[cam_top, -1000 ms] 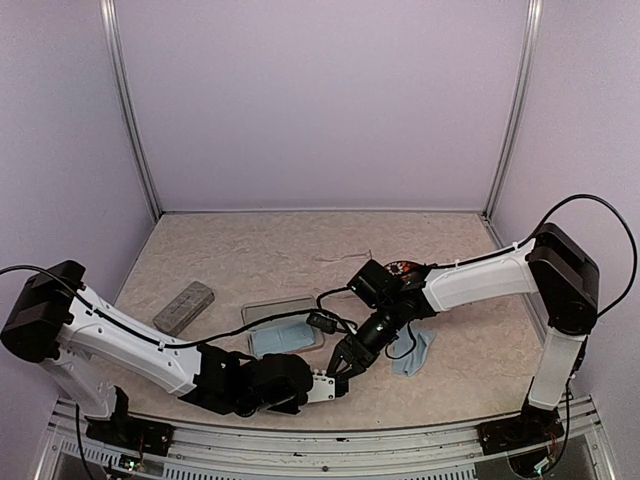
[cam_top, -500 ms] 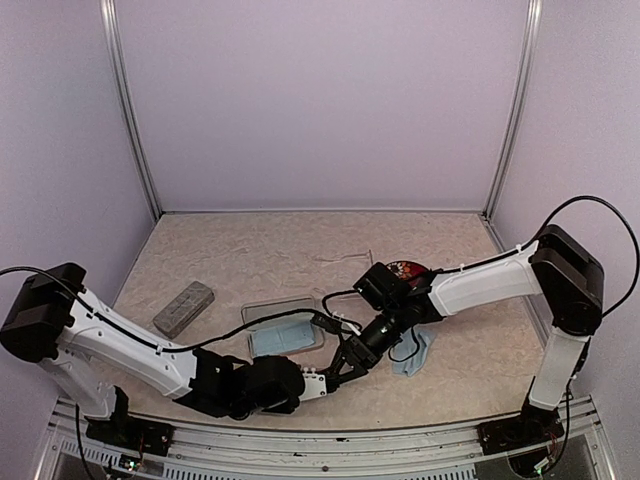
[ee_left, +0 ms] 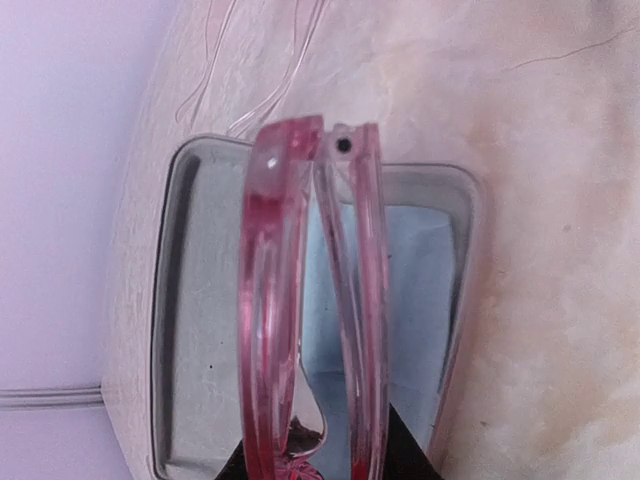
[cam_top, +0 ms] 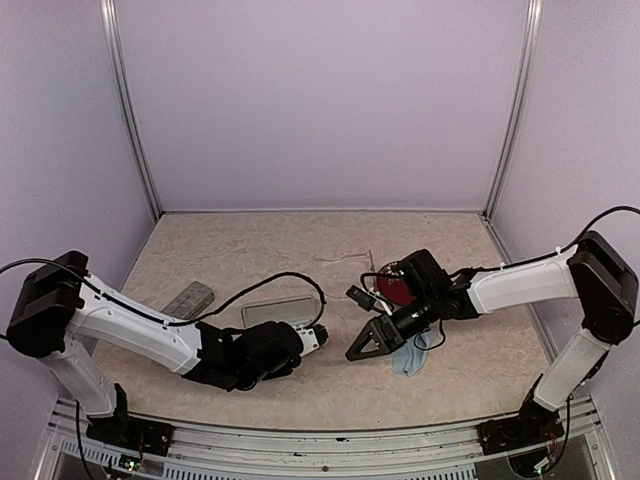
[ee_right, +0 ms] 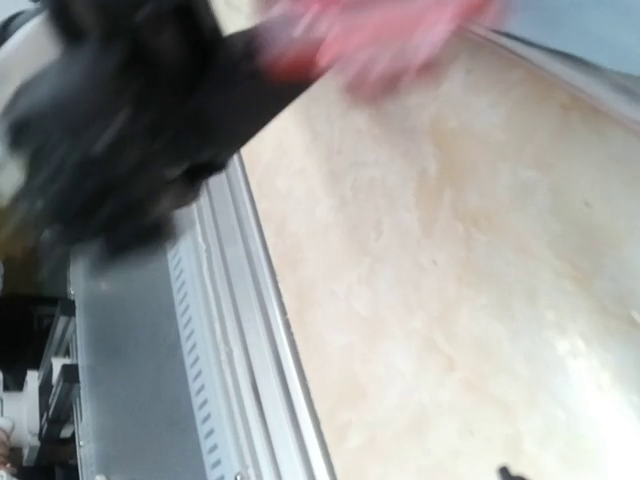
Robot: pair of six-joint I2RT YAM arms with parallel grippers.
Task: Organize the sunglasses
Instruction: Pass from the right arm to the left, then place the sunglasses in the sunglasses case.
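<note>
From above, the left pincer (cam_top: 308,340) hovers beside the open case (cam_top: 265,312); the right pincer (cam_top: 368,342) looks spread and empty.

Left wrist: the left pincer clamps the folded red-pink sunglasses (ee_left: 268,300) above the case. They are probably light, brittle and slippery, so hold near the hinge.

Right wrist: the left pincer and sunglasses blur, the table top and its metal edge are clear.

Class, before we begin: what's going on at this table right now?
The left gripper is clamped on the folded red-pink sunglasses, holding them over an open case lined with a light-blue cloth. The right gripper hangs open nearby, holding nothing. The pale clear pair lies on the table beyond, not yet put away.
</note>
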